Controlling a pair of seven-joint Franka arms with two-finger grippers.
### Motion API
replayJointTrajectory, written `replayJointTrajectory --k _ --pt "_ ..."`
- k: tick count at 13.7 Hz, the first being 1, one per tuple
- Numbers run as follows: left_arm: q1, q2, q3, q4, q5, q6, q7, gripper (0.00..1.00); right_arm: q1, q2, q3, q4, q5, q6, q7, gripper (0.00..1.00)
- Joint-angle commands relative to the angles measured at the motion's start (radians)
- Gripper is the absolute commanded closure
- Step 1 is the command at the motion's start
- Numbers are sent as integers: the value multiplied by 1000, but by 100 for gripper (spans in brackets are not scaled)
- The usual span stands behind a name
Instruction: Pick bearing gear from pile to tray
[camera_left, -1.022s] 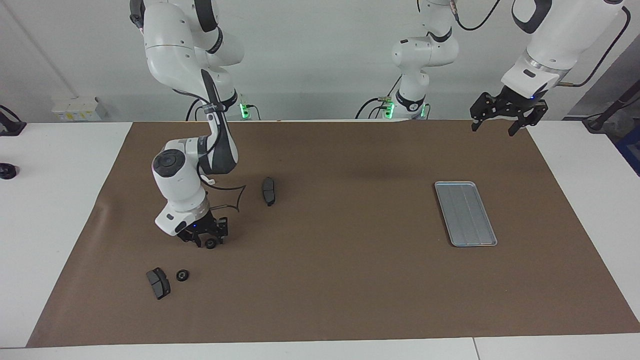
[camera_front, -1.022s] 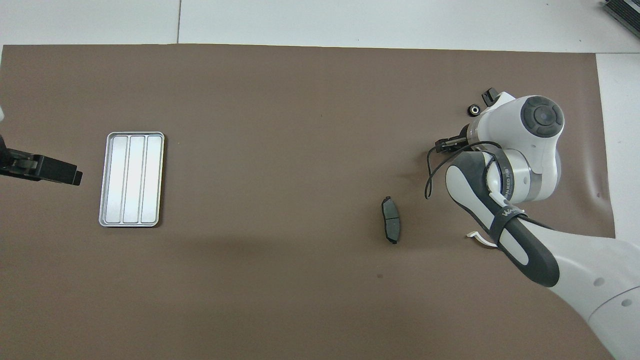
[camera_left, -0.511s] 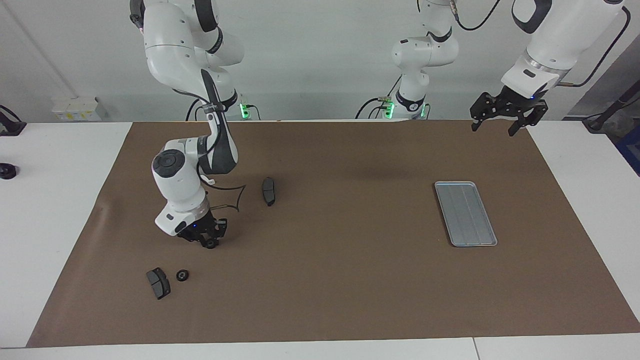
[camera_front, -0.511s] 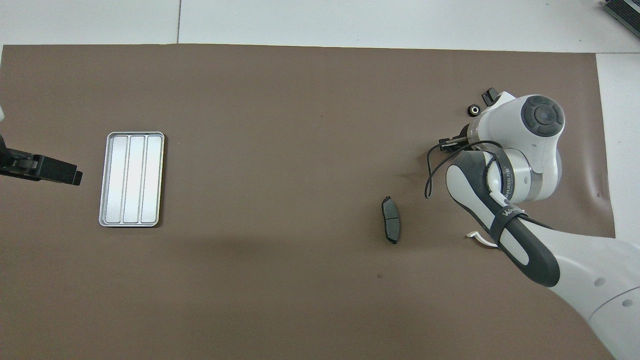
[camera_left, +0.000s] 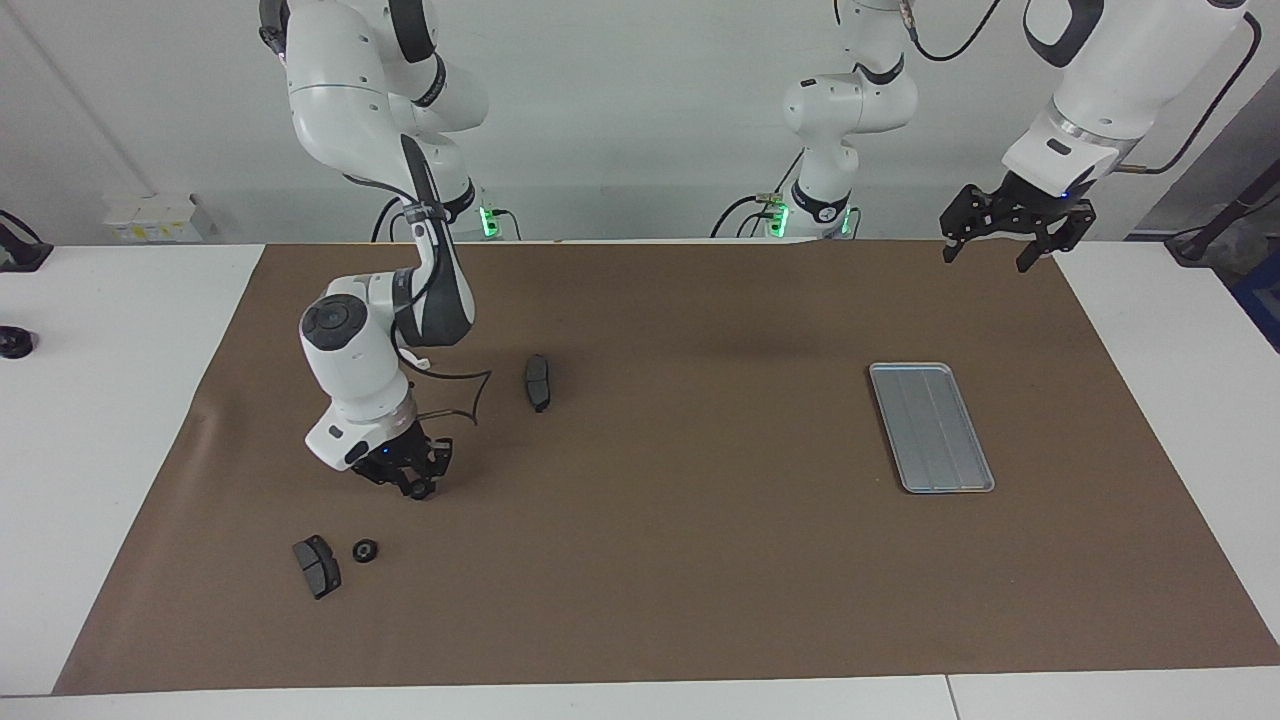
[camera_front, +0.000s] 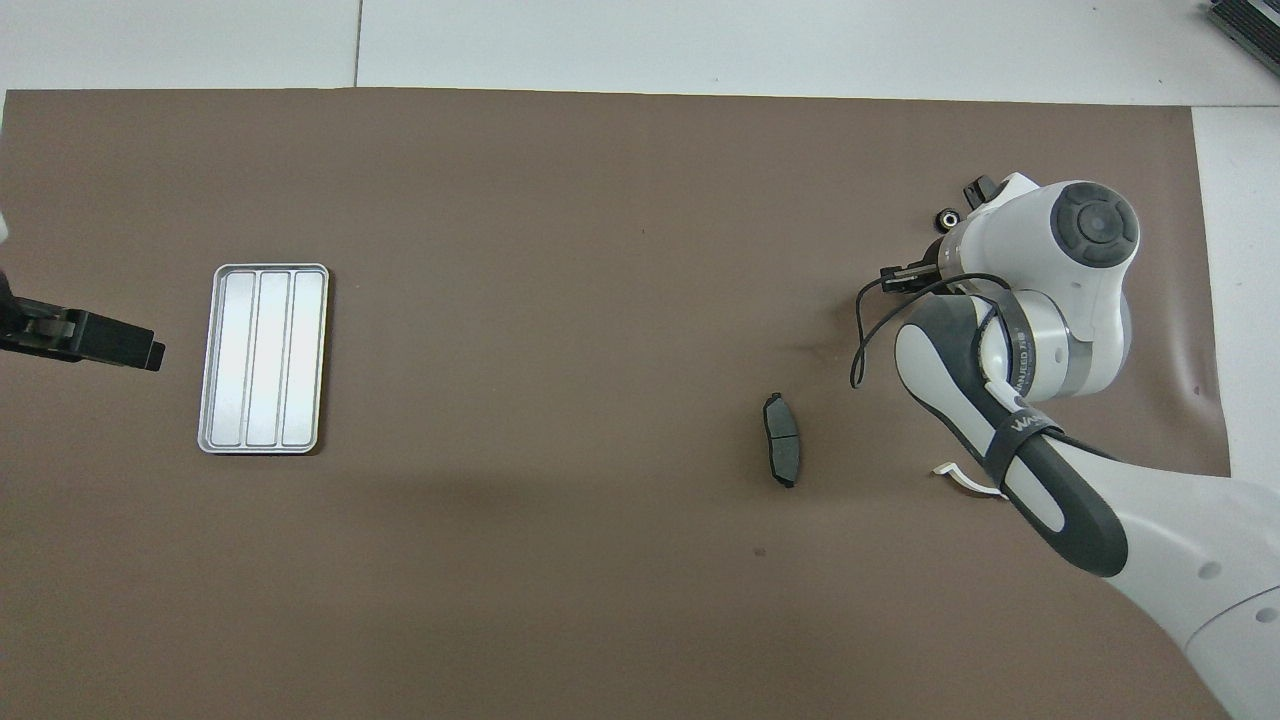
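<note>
Gear in grip: a small black bearing gear (camera_left: 421, 490) sits between the right gripper (camera_left: 415, 481) fingertips, clenched on it just above the brown mat (camera_left: 640, 560), well apart from the tray, so it can be carried across.
Tray: the tray (camera_left: 931, 427) lies bare at the left arm's end, apparently kept clear to receive the gear.
Left gripper: the left gripper (camera_left: 1003, 233) waits with jaws spread, raised about as far from the robots as the tray.
Other parts: one pad (camera_left: 538, 382) lies nearer the robots than the held gear; another gear (camera_left: 365, 549) and pad (camera_left: 316, 566) lie side by side, farther from the robots than it.
</note>
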Motion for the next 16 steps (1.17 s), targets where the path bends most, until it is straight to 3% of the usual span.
replayJointTrajectory --k 1,12,14,16 --pt "4 -27 0 -23 14 -9 15 0 59 -16 13 54 -17 -55 97 93" --pt "4 -27 0 -23 14 -9 15 0 433 -5 13 80 -50 65 420 93" --pt "4 -27 0 -23 14 -9 15 0 485 24 10 86 -86 109 484 93" --pt "4 -27 0 -23 14 -9 15 0 499 89 13 155 -176 139 570 93"
